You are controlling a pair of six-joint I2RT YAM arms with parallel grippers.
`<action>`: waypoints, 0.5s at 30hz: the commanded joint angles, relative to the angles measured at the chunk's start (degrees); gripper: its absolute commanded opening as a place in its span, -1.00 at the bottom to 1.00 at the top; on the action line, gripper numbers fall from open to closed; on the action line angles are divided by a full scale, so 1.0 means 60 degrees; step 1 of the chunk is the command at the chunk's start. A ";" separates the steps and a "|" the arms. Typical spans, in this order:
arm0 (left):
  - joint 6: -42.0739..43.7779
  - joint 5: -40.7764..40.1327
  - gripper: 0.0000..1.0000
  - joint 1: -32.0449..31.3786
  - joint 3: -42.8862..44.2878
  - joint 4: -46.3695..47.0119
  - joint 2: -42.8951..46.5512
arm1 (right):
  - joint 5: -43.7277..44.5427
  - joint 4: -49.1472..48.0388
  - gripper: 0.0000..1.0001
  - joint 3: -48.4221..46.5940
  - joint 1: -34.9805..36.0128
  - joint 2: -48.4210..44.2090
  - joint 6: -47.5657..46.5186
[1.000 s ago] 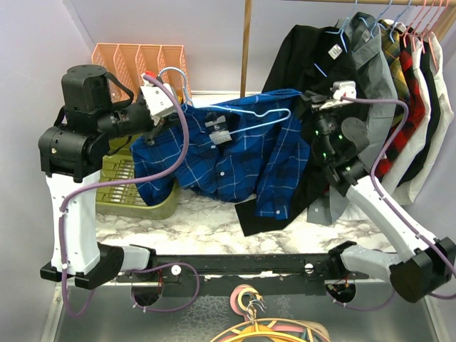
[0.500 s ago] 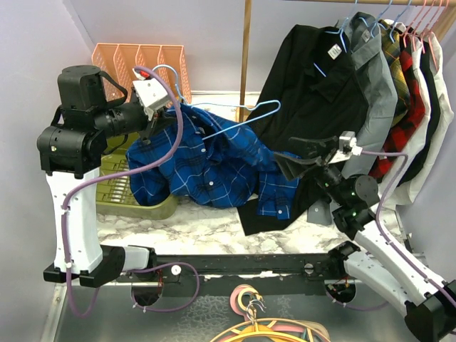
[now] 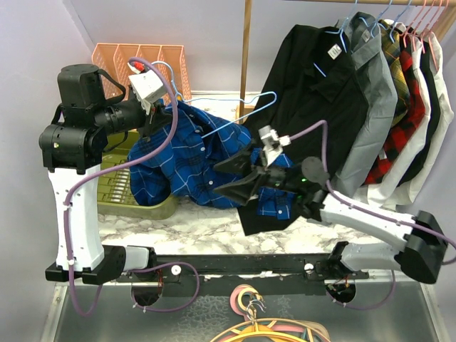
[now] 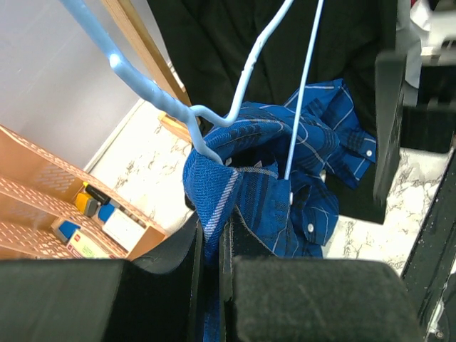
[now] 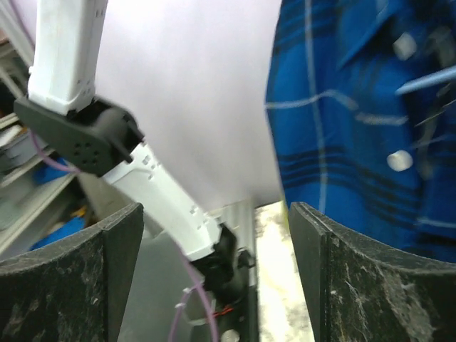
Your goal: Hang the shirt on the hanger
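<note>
Shirt (image 4: 249, 187) cloth is clamped between the left fingers (image 4: 231, 274), which are closed almost completely on a fold just below the collar. The rest of the shirt hangs away beyond and beneath those fingertips. The hanger (image 4: 246, 71) is threaded into the collar opening directly ahead of the left fingers, and its thin wire rises out past them. Whether the wire itself is also gripped cannot be told.

The right fingers (image 3: 239, 187) are spread wide and nothing is held between them. The shirt's lower front is seen just ahead of them and towards one side, and contact with it cannot be made out.

Below both pairs of fingers a white marbled surface (image 3: 187, 222) is seen, and the shirt's hem droops onto it. A green tray (image 3: 139, 203) lies under the left fingers, with an orange file rack (image 3: 139, 60) behind them. Beyond the right fingers a black shirt (image 3: 320, 85) and other garments (image 3: 417, 85) are hung in a row beside a wooden pole (image 3: 246, 50), against pale lilac walls.
</note>
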State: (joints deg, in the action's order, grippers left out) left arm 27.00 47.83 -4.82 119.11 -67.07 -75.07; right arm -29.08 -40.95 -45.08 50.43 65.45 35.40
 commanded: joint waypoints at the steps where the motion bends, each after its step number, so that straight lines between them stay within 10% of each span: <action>1: -0.0191 0.0279 -1.00 0.0084 -0.0022 0.0449 0.0184 | 0.0169 -0.1771 0.32 -0.0156 0.0594 0.1146 0.0449; 4: -0.0121 0.0301 -1.00 0.0071 -0.0061 0.0389 0.0207 | 0.1407 -0.1396 -0.39 -0.0503 0.0603 0.1624 0.0385; 15: 0.0055 0.0492 -1.00 0.0071 0.0054 0.0155 0.0150 | 0.4923 0.0952 -0.08 -0.1688 0.0602 0.2280 0.0200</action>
State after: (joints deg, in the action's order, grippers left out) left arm 26.85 48.27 -4.71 118.56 -66.83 -75.00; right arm -9.10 -41.43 -51.62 54.15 77.08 37.89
